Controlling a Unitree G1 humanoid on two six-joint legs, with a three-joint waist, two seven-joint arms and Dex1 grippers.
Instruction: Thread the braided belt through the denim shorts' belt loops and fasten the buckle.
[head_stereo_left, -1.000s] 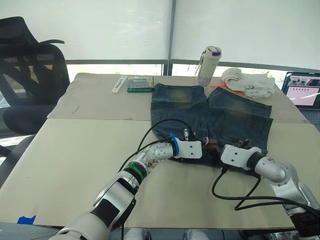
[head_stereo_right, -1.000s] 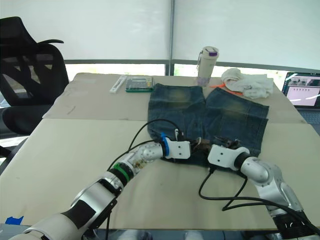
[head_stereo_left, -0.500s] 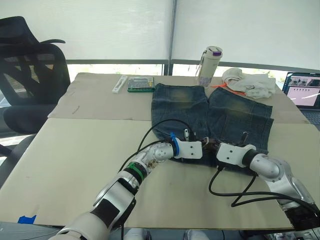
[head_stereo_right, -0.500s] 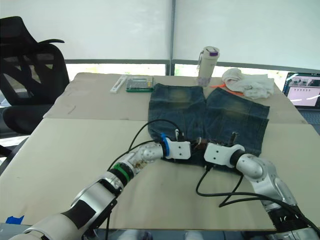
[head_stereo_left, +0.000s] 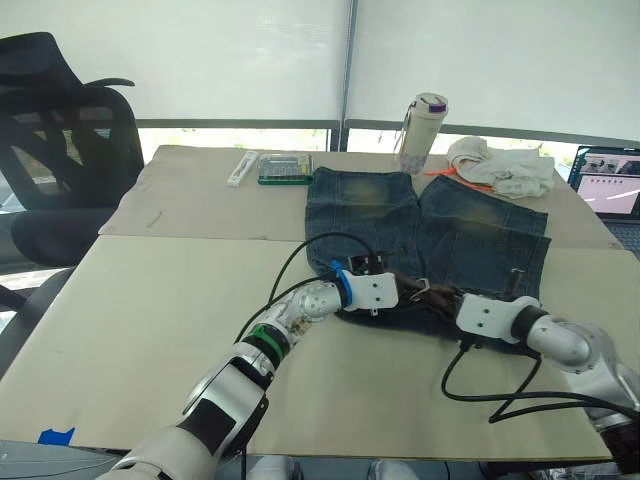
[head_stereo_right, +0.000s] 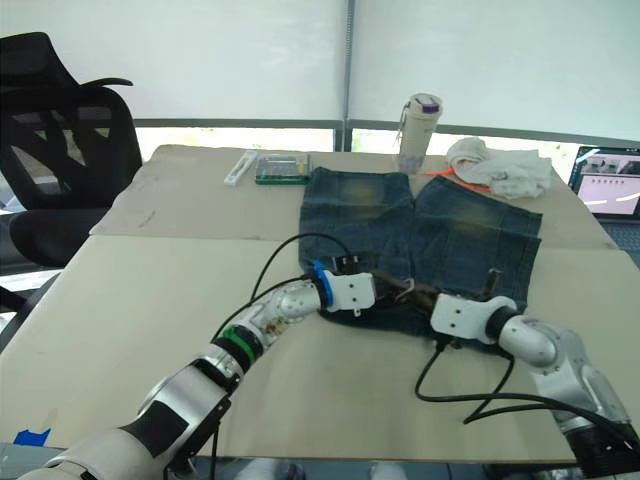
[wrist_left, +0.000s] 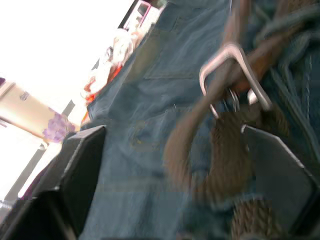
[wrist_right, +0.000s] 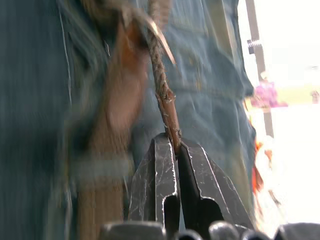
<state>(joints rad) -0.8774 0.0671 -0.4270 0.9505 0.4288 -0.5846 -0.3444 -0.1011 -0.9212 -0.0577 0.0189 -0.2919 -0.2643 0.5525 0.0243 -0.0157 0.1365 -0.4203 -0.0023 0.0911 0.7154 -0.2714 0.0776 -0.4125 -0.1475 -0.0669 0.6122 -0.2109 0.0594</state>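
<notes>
Most of the work looks done: blue denim shorts (head_stereo_left: 425, 235) lie flat on the table with the dark brown braided belt (wrist_left: 225, 165) at the waistband, right gripper (wrist_right: 174, 150) pinching its tip, left gripper (wrist_left: 170, 185) spread (silver buckle (wrist_left: 232, 75) unfastened).

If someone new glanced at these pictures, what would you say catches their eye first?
Most likely the two claws meeting at the near waistband of the blue denim shorts, spread flat mid-table. The right claw is shut on the tip of the dark brown braided belt, while the left claw sits open around the strap beside the small silver buckle. Farther back, a white bottle with a purple lid stands upright.
</notes>
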